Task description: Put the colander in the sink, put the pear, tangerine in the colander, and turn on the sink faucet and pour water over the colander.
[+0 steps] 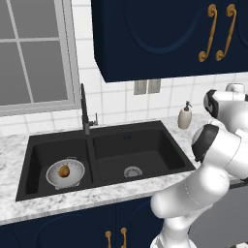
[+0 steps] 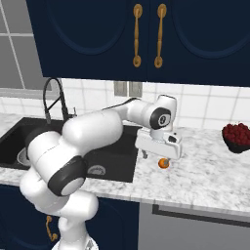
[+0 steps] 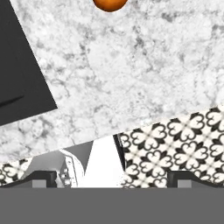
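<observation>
The silvery colander (image 1: pixel 65 173) sits in the left basin of the black sink (image 1: pixel 140 145), and the yellow-brown pear (image 1: pixel 64 170) lies inside it. On the marble counter right of the sink rests the orange tangerine (image 2: pixel 164 163), which also peeks in at the top edge of the hand view as the tangerine (image 3: pixel 109 3). My gripper (image 2: pixel 155 158) hovers low over that counter, open and empty, with the tangerine some way ahead of it and not between the jaws. The black gooseneck faucet (image 1: pixel 85 109) stands behind the basin divider; no water runs.
A cream soap dispenser (image 1: pixel 184 116) stands at the back of the counter, right of the sink. A dark bowl of red fruit (image 2: pixel 237 136) sits at the far right. Dark blue wall cabinets (image 2: pixel 146 34) hang overhead. The counter's front edge (image 3: pixel 131 131) is close below the hand.
</observation>
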